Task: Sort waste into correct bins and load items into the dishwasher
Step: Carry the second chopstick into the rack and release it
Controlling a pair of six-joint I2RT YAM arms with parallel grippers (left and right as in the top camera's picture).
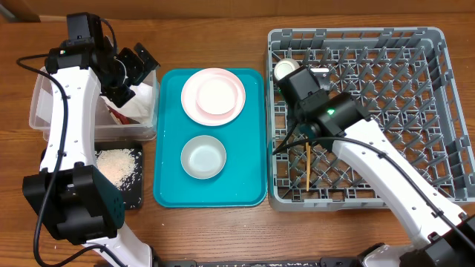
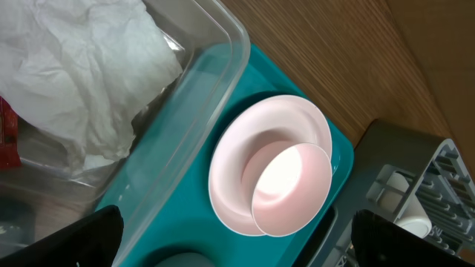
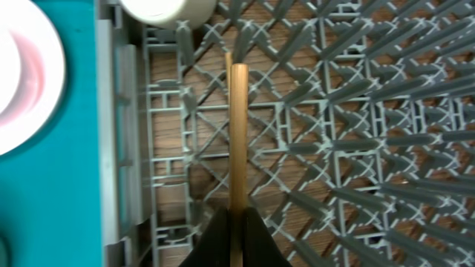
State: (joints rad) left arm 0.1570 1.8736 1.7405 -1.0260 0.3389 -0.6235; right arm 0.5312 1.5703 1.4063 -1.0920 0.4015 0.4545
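Observation:
My left gripper [image 2: 237, 241] is open and empty above the right edge of the clear tub [image 1: 44, 111], one of the bins. In the tub lie a crumpled white napkin [image 2: 74, 74] and a red-and-white wrapper [image 1: 117, 113]. Rice [image 1: 117, 165] lies on the black tray [image 1: 133, 194]. A pink plate [image 1: 194, 104] with a bowl [image 1: 217, 93] on it and a second bowl [image 1: 203, 157] sit on the teal tray [image 1: 249, 163]. My right gripper [image 3: 239, 222] is shut on the wooden chopsticks [image 3: 239, 133] over the grey dish rack [image 1: 386, 111]. A white cup [image 1: 284, 70] stands in the rack's top-left corner.
The teal tray lies between the tub and the rack, its right rim close to the rack's left wall [image 3: 122, 111]. Rows of upright pegs [image 3: 371, 89] fill the rack. The right arm [image 1: 386, 163] crosses the rack's lower half. Bare wood table [image 2: 356, 59] lies beyond.

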